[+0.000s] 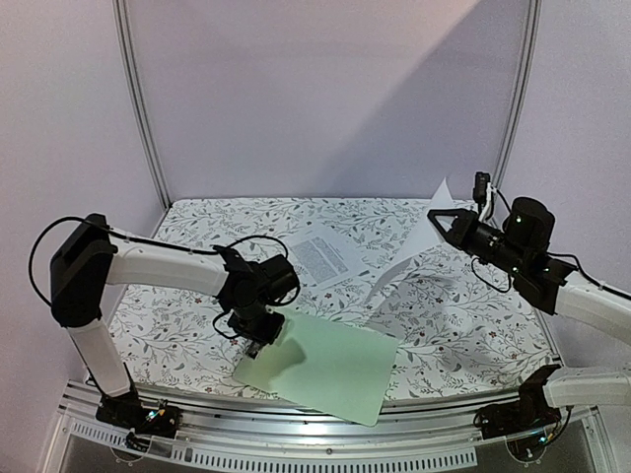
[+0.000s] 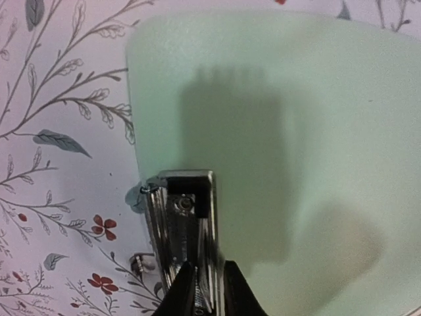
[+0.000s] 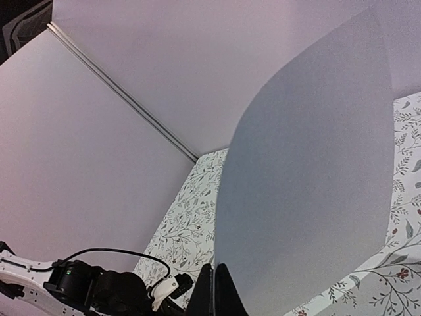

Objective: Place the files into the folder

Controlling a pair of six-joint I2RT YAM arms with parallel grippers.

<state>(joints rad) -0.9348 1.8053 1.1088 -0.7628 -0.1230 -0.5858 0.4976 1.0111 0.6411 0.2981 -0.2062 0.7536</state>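
The pale green folder [image 1: 330, 372] lies flat at the table's near edge. Its metal clip [image 2: 181, 220] is at the left short edge. My left gripper [image 1: 258, 333] is closing on the clip's lever, and its fingertips [image 2: 200, 295] straddle the metal. My right gripper [image 1: 441, 219] is shut on the edge of one blank white file [image 1: 406, 254] and holds it lifted and curled above the table at the right. This file fills much of the right wrist view [image 3: 309, 171], above the closed gripper [image 3: 214, 289]. A second file [image 1: 323, 258], printed side up, lies flat behind the folder.
The table has a floral cloth [image 1: 197, 222] and is enclosed by pale walls with metal posts [image 1: 143, 108]. My left arm [image 3: 99, 288] shows low in the right wrist view. A metal rail [image 1: 296, 434] runs along the near edge.
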